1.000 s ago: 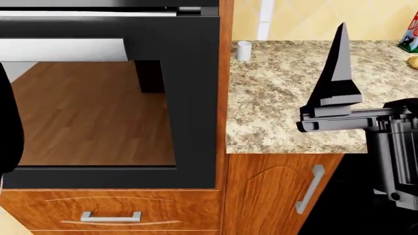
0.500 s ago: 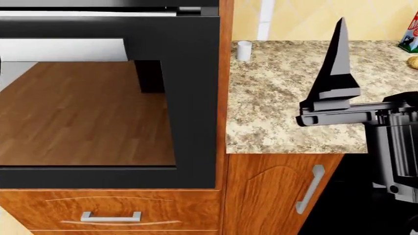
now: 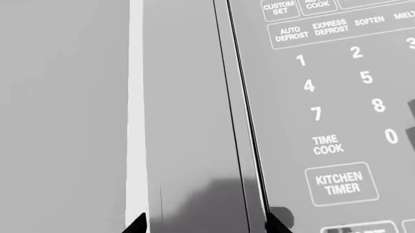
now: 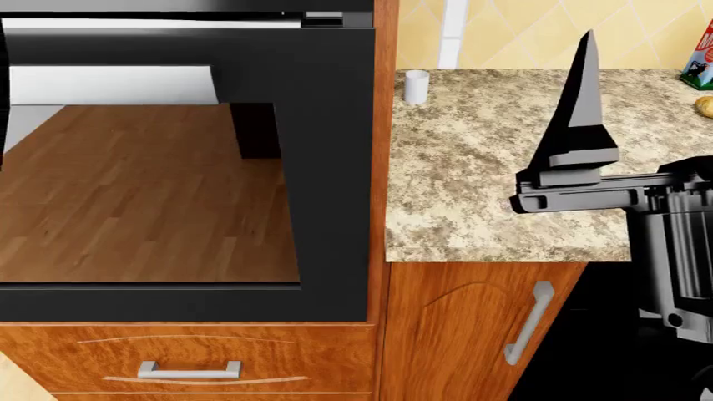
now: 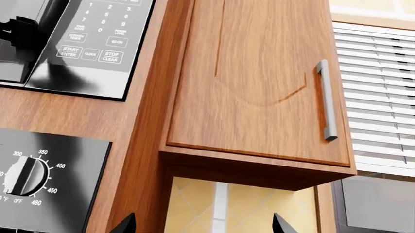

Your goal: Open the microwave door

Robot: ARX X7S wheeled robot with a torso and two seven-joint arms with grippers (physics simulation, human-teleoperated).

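Microwave door (image 3: 188,121) is filling the left wrist view, its seam running beside the keypad (image 3: 337,97), as the left end effector (image 3: 206,224) is hovering close with fingertips spread; the right end effector (image 5: 202,224), likewise spread, is pointing at an upper cabinet (image 5: 259,77).

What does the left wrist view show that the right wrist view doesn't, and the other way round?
Only the left wrist view shows the microwave door's edge up close, with readable keys such as KITCHEN TIMER. Only the right wrist view shows the wooden upper cabinet with its handle, the oven temperature dial and window blinds. Both show the microwave keypad, and each shows its own gripper's two fingertips apart.
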